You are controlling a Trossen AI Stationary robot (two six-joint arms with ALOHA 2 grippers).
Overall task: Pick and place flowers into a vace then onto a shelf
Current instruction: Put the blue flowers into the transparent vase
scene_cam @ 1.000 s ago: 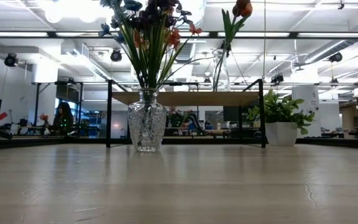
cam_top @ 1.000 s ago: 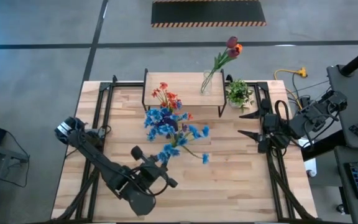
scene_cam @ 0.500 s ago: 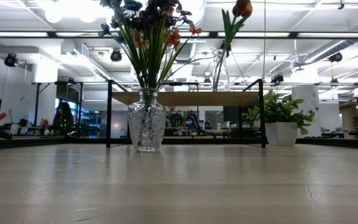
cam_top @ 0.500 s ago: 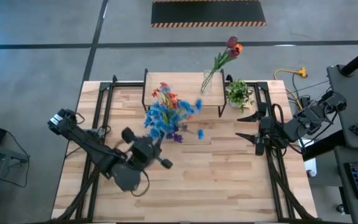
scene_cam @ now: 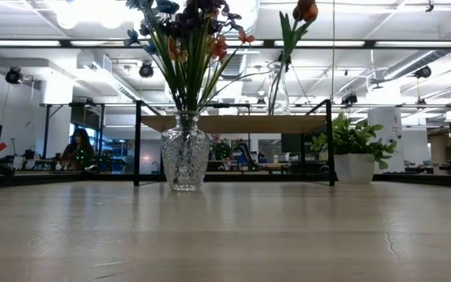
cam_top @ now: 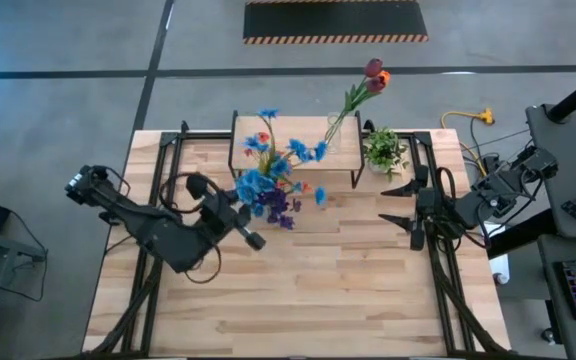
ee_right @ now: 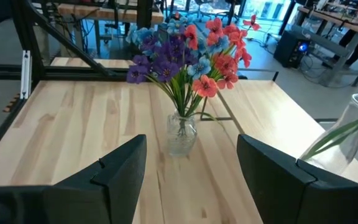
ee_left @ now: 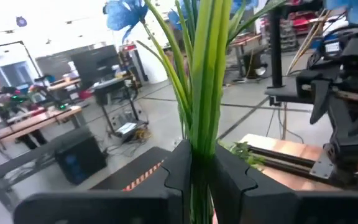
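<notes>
Light wooden-plank desk point(cam_top: 368, 290) carries everything. Low shelf with pale plank top on thin black legs point(cam_top: 298, 130) sits at the far edge; a slim clear glass vase with red tulips point(cam_top: 333, 135) stands on its right end, small leafy potted plant point(cam_top: 384, 150) just right of the shelf. Cut-glass vase point(scene_cam: 183, 161) of blue, purple and orange-red flowers point(cam_top: 268, 185) stands on the desk just in front of the shelf.

Change: left pincer point(cam_top: 230, 212) has swung from the near-centre of the desk up to the bouquet, carrying blue flower stems point(ee_left: 202, 74). Pincer is clamped on those green stems. Judgement: the stems are still being lifted.

Right pincer point(ee_right: 188, 168) waits at the right side, fingers spread wide, holding nothing.
</notes>
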